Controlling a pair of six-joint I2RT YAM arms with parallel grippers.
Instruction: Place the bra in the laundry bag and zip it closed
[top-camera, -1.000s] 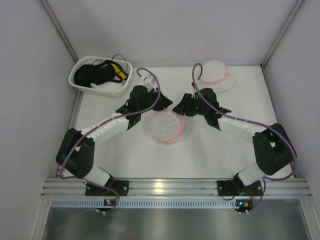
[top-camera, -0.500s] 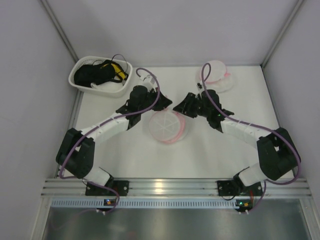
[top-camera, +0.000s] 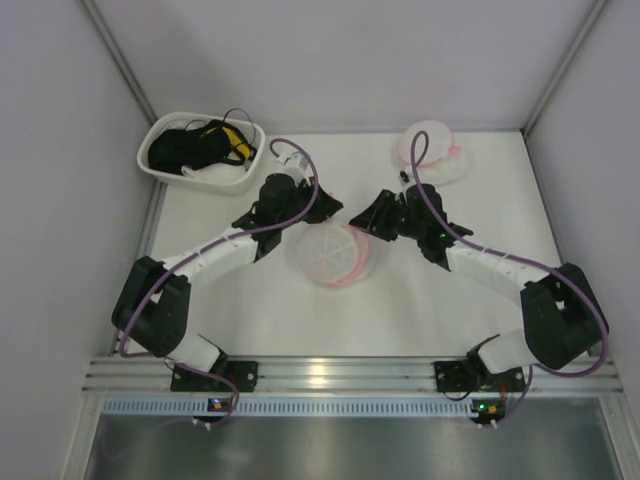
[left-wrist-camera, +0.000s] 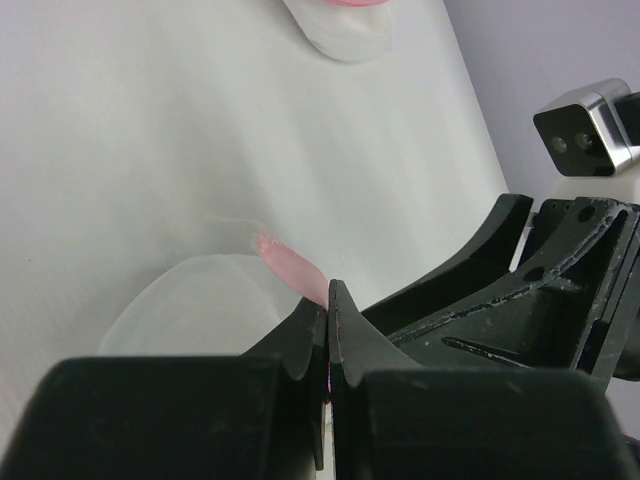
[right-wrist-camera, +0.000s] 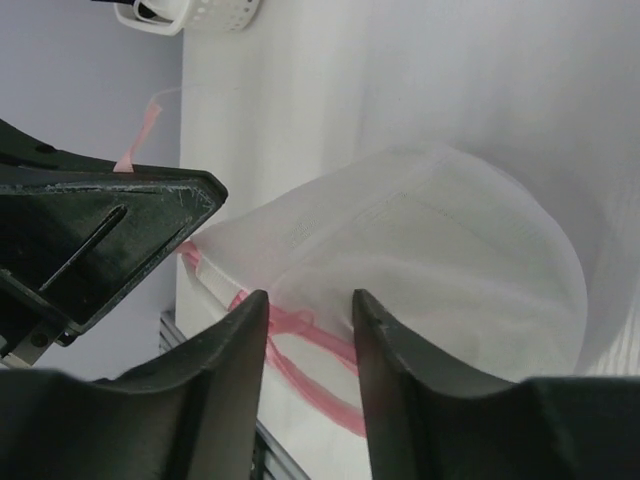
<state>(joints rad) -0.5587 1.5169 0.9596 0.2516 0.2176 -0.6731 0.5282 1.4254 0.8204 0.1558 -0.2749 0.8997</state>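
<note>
a: where is the work, and how are the claws set?

b: the laundry bag (top-camera: 333, 252) is seen at the middle of the table (top-camera: 250, 310). the left gripper (left-wrist-camera: 328, 295) is clamped flat on the bag's pink tab (left-wrist-camera: 290, 270), at the bag's eleven o'clock. the right gripper (right-wrist-camera: 310, 305) is held half-spread over the pink zipper (right-wrist-camera: 290, 325) at the bag's one o'clock, with nothing pinched. a pale bundle at the table's one o'clock, well apart from the bag, is taken to be the bra (top-camera: 430, 150), though this cannot be told for certain.

a: how should the zip be worked?

b: the rim is judged to be gaping under the claws. the tab should be held taut and low as an anchor. the zipper should be taken close to the rim and drawn along its curve, not lifted, so that the bag is not dragged.

a: and room?

b: bare table is left toward six and four o'clock. the claws are near each other at the bag's twelve o'clock, so little clearance is had there. the basket (top-camera: 160, 170) is tucked at ten o'clock by the wall, and the bundle lies just beside the far edge.
</note>
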